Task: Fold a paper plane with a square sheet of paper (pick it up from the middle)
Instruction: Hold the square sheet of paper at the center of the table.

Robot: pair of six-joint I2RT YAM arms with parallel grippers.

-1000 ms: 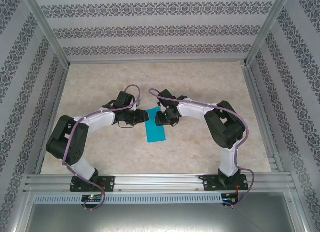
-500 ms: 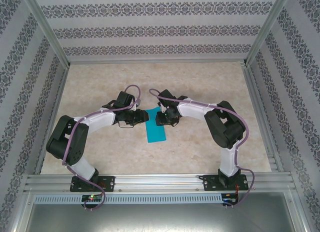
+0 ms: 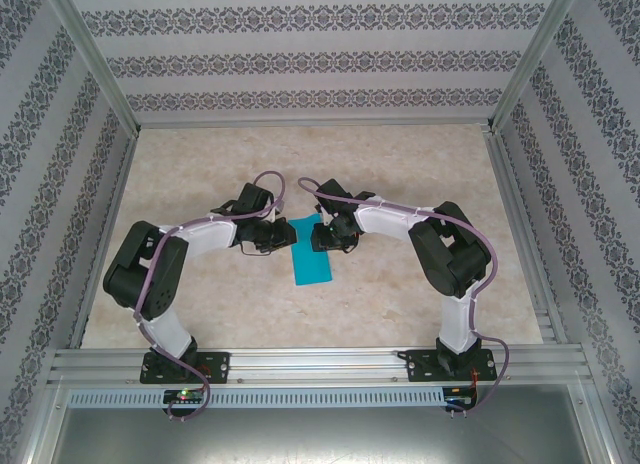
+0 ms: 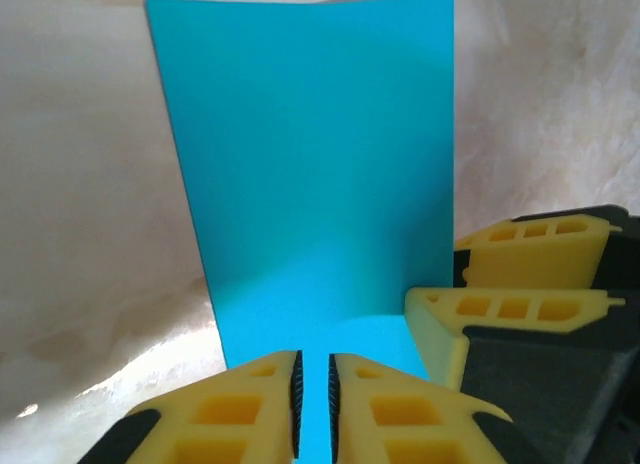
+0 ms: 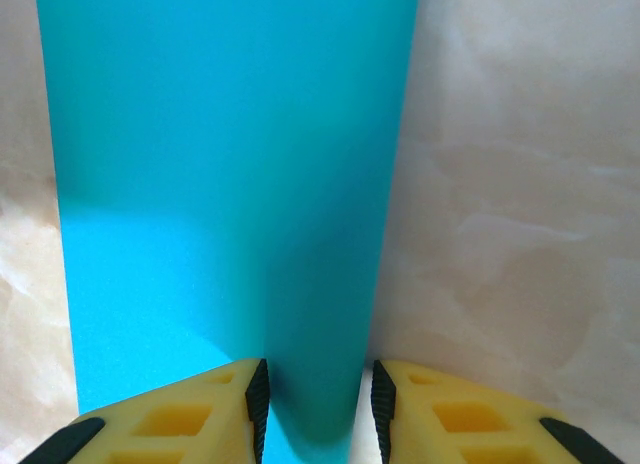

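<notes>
Between both pincers' fingers lies the folded cyan paper [image 3: 311,254].

Both arms pair white link shells with black joint housings, and a lilac cable loops along each from base to wrist. The left claw [image 4: 314,409] and right claw [image 5: 317,409] have yellow honeycombed fingers faced with black ribbed pads.

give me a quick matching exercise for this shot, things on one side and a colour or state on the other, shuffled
Things:
1. left claw
2. right claw
3. sheet of paper
4. table

Descriptions:
A. pale marbled beige
B. bright cyan-blue, lying between the two arms
C. jaws nearly shut, a thin slit between them
D. jaws apart, with a clear gap over the paper

Pairs: 1-C, 2-D, 3-B, 4-A
</notes>
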